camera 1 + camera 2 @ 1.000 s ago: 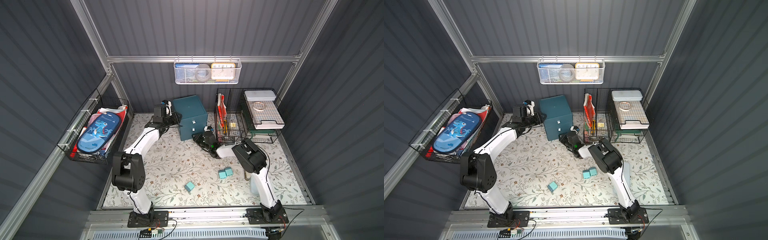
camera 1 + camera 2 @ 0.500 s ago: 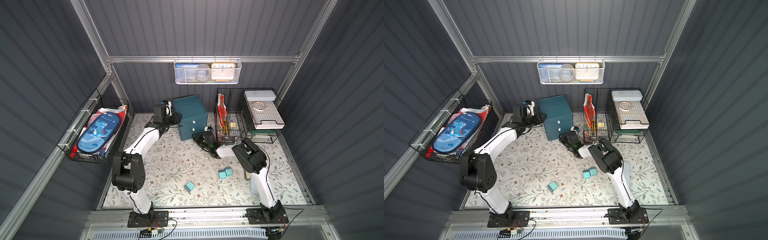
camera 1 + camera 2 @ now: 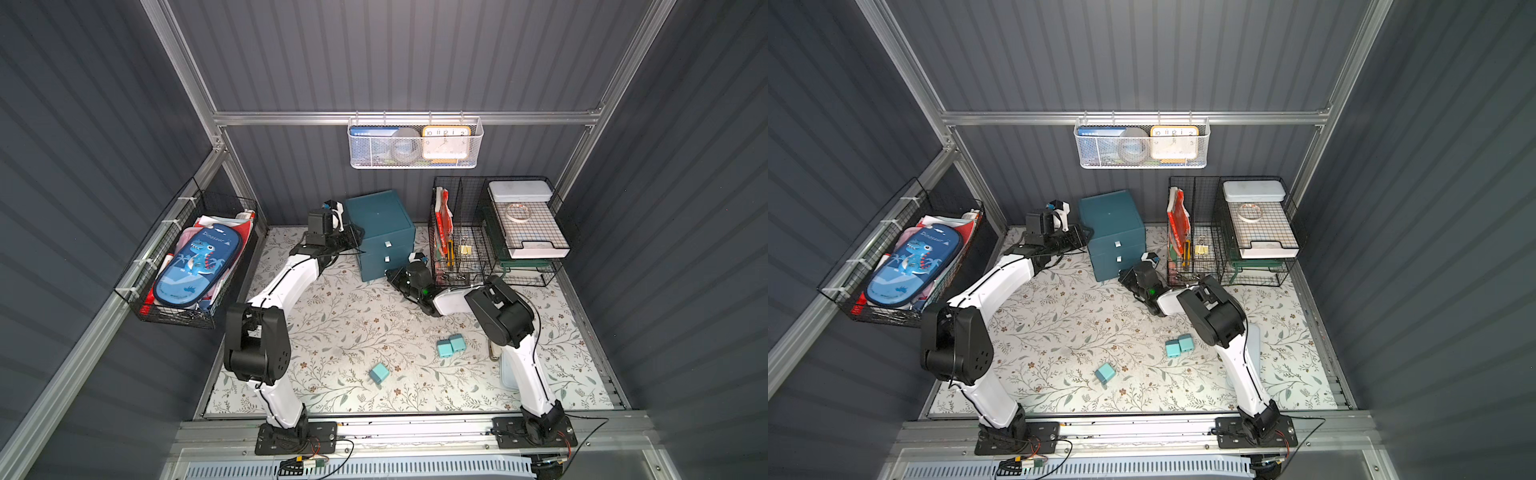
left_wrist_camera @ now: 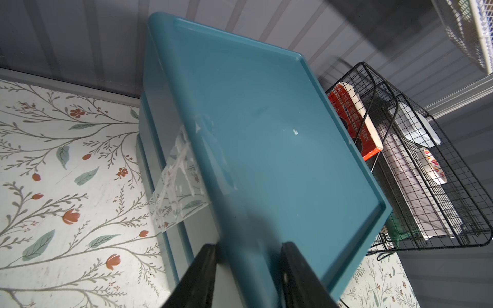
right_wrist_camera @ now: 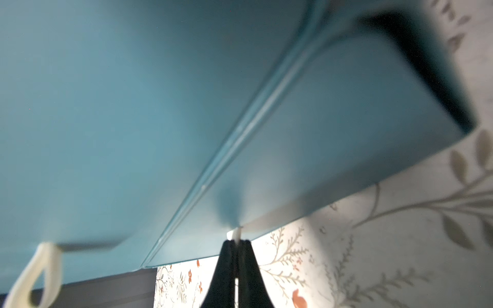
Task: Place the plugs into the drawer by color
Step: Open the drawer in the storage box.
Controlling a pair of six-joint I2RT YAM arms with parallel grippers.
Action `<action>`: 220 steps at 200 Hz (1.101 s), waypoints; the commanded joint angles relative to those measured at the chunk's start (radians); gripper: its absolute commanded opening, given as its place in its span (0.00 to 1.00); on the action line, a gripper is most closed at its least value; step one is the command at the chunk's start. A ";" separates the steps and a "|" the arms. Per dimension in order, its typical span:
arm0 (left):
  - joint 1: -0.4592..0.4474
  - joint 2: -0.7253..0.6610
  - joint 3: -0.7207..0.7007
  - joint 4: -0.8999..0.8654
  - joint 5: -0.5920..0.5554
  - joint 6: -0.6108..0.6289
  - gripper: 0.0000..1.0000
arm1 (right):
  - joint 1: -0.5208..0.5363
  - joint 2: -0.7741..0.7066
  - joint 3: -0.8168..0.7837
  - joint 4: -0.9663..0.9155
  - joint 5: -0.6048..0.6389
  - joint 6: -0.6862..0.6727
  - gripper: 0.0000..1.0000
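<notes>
Plugs (image 3: 444,349) — 3 loose, left gripper (image 4: 249,246) clamping drawer (image 4: 266,133), right gripper (image 5: 237,241) pinching 1 tab (image 5: 236,233)

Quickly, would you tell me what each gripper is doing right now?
Left gripper: closed on the drawer cabinet's edge.
Right gripper: closed on the bottom pull tab.

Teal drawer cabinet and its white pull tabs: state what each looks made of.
The dark teal boxy drawer cabinet looks like moulded plastic, smooth semi-matte: soft sheen, raised top rim. The small white pull tab seems a limp fabric or ribbon loop, though blurred.
</notes>
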 commanded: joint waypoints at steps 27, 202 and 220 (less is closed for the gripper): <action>-0.017 0.077 -0.045 -0.202 0.025 0.037 0.43 | 0.024 -0.176 -0.151 -0.059 -0.012 -0.108 0.00; -0.017 0.053 -0.065 -0.184 0.025 0.023 0.44 | 0.104 -0.420 -0.425 -0.236 0.015 -0.217 0.00; -0.018 0.052 -0.068 -0.182 0.023 0.022 0.44 | 0.105 -0.413 -0.422 -0.239 0.012 -0.219 0.00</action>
